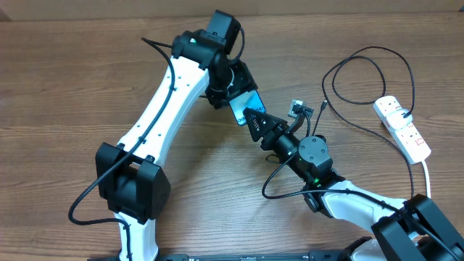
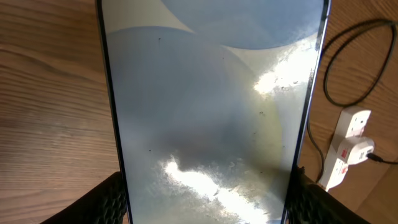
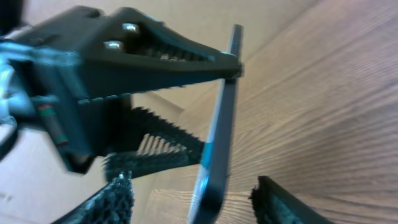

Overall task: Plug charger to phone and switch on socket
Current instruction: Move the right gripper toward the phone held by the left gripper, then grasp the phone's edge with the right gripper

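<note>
Above the table's (image 1: 72, 87) middle, the left gripper (image 1: 233, 98) pinches the phone (image 1: 245, 107) by its long edges, lifted and tilted, probably to offer its port end. The right gripper (image 1: 254, 122) stands spread around that end, touching neither face. The charger (image 1: 370, 49) is plugged into the socket (image 1: 404, 129), but plugging into the phone has not begun.

Socket (image 1: 403, 127): white strip with red-marked switches, lying flat and diagonal on the tabletop (image 1: 72, 87). Charger (image 1: 370, 49): thin black cable looped just left of the socket, plug end at the socket. Phone (image 1: 245, 107): pale blue screen lit, tilted on edge, well left of the socket, clamped in the left pincer (image 2: 208, 200).
</note>
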`<state>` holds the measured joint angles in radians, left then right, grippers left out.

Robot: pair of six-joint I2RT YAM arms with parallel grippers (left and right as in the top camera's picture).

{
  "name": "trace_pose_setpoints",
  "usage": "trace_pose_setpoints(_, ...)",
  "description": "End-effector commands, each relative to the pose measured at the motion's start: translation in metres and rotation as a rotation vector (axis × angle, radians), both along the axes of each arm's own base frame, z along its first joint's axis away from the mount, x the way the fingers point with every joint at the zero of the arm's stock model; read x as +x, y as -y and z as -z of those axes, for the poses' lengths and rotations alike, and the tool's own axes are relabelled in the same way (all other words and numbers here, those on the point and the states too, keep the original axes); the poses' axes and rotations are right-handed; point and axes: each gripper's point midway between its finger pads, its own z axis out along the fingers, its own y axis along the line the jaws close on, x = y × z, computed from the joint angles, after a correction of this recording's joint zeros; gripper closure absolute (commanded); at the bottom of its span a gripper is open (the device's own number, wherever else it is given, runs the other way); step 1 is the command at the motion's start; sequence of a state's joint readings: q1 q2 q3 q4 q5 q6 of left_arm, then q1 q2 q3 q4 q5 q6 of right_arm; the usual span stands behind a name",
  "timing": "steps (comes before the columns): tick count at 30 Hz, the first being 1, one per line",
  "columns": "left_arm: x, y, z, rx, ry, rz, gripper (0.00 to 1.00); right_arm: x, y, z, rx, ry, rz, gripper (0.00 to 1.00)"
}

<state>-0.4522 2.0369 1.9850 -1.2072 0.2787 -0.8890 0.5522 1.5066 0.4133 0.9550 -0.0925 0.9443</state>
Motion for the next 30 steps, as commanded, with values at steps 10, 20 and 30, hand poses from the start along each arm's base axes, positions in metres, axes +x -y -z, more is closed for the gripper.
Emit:
trace_pose_setpoints(10, -0.004, 0.032, -0.012, -0.04, 0.023, -0.029, 0.56, 0.017, 0.013, -0.01, 0.011, 0.029, 0.123, 0.5)
trace_pose_setpoints(20, -0.011, 0.043, -0.012, -0.038, 0.028, -0.004, 0.56, 0.022, 0.022, -0.013, 0.054, 0.013, 0.187, 0.62)
trace_pose_setpoints(30, -0.014, 0.046, -0.011, -0.031, 0.031, 0.005, 0.56, 0.02, 0.018, -0.014, 0.063, 0.009, 0.156, 0.73)
